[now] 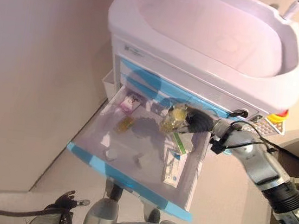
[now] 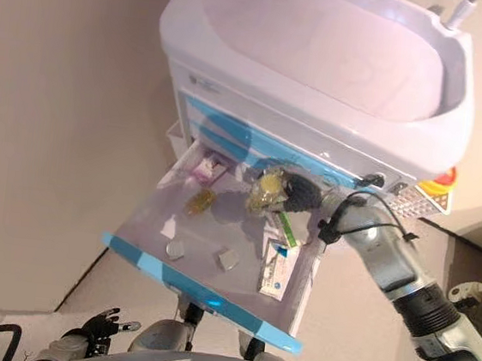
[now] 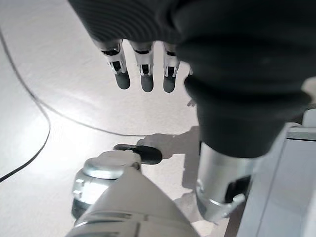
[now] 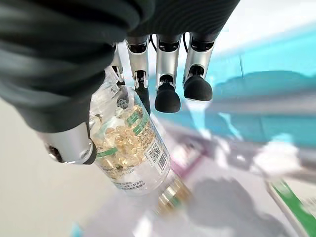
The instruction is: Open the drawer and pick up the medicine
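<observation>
The cart's drawer (image 1: 130, 176), with a blue front edge, stands pulled out. My right hand (image 1: 197, 121) is over its back right part, shut on a clear medicine bottle (image 1: 174, 118) of yellow capsules. The right wrist view shows the bottle (image 4: 131, 148) pinched between thumb and fingers, lifted above the drawer floor. My left hand (image 1: 65, 202) hangs low by the floor at the lower left, open and empty, with its fingers (image 3: 143, 74) straight.
In the drawer lie a small amber bottle (image 1: 125, 124), a pink box (image 1: 130, 103), two green-white boxes (image 1: 174, 167) and two foil packs (image 2: 176, 250). The cart's white top tray (image 1: 284, 79) overhangs behind. A wall stands on the left. Part of my own base is near my left hand.
</observation>
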You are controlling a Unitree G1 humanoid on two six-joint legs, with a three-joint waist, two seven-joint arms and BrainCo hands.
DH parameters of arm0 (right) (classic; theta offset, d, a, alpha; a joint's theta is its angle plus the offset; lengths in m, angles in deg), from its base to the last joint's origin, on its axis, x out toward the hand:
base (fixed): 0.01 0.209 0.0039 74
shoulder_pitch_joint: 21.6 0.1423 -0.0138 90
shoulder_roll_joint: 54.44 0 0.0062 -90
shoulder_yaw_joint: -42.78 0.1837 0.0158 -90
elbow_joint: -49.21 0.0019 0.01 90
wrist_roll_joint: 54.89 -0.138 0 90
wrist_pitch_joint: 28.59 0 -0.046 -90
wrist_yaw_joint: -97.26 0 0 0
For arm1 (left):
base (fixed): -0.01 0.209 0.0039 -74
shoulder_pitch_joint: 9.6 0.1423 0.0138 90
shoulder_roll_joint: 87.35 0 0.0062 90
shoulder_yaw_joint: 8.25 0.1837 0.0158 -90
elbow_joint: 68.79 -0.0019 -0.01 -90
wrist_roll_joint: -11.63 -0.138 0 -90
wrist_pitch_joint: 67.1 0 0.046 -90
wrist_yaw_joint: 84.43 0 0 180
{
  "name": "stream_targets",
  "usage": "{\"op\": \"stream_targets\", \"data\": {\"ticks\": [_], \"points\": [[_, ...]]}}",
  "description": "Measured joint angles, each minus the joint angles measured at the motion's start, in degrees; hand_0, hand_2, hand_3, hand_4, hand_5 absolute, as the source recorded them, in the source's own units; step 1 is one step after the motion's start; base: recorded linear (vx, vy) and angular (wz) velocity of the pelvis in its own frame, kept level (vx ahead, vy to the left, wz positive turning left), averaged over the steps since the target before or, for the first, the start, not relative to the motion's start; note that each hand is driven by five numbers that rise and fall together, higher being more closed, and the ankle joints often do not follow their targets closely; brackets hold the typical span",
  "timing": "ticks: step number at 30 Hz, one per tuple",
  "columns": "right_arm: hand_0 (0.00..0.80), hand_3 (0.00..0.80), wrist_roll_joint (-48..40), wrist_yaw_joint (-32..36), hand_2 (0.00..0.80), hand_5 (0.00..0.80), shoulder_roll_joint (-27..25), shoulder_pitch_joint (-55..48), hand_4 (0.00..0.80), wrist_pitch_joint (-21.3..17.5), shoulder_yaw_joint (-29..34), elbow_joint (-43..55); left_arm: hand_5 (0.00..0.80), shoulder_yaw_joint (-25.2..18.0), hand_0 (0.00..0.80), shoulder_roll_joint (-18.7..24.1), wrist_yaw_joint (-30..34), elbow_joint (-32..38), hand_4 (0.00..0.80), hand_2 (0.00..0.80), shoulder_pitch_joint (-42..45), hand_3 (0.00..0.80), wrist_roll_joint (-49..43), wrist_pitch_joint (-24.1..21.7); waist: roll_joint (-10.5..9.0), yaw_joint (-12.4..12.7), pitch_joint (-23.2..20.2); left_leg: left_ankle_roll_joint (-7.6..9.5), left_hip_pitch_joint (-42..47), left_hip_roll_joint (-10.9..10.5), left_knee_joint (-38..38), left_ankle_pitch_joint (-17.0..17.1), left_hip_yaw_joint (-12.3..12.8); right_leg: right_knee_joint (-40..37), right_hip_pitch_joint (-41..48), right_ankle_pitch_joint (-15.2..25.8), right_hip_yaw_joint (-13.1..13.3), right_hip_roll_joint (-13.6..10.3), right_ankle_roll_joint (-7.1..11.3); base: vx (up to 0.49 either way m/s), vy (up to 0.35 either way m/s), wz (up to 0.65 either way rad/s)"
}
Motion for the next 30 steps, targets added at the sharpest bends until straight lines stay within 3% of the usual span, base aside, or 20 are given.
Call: {"op": "stream_targets", "data": {"ticks": [8,15,23,30], "points": [[0.800,0.800,-12.6,0.8,0.800,0.800,-7.2,4.0,0.800,2.0,12.2,-3.2,0.000,0.1,0.000,-1.4,0.9,-0.8,0.000,0.000,0.3,0.000,-0.1,0.1,0.73,-2.3,-1.3,0.25,1.0,-0.1,0.0,-0.2,0.9,-0.2,0.7,0.0,0.7,-0.1,0.01,0.036,0.020,-0.06],[0.800,0.800,-15.0,-1.4,0.800,0.800,-9.8,13.6,0.800,4.9,12.6,-16.5,0.000,0.2,0.000,-1.4,1.0,-2.2,0.000,0.000,1.3,0.000,-1.2,0.3,0.34,-1.6,-2.3,0.31,2.3,-0.2,0.0,-0.4,0.5,-1.2,2.7,0.0,0.3,-0.1,0.00,0.044,0.006,0.03],[0.800,0.800,-15.0,-5.4,0.800,0.800,-16.3,32.0,0.800,9.1,2.7,-39.8,0.000,0.8,0.000,-1.0,1.3,-2.1,0.000,0.000,2.0,0.000,-1.2,2.6,0.24,1.4,-2.3,0.29,2.6,-0.5,0.0,-0.2,-1.4,-2.7,4.7,0.1,-1.6,0.0,0.04,0.043,0.023,0.12],[0.800,0.800,-13.9,-5.4,0.800,0.800,-16.1,40.8,0.800,12.1,-6.5,-51.3,0.000,1.7,0.000,-0.7,1.7,-1.7,0.000,0.000,2.3,0.000,-1.1,2.8,-0.10,4.8,-2.2,0.02,2.9,-0.9,0.0,0.0,-3.9,-3.9,6.6,0.1,-4.3,0.1,0.01,0.040,0.031,0.19]]}}
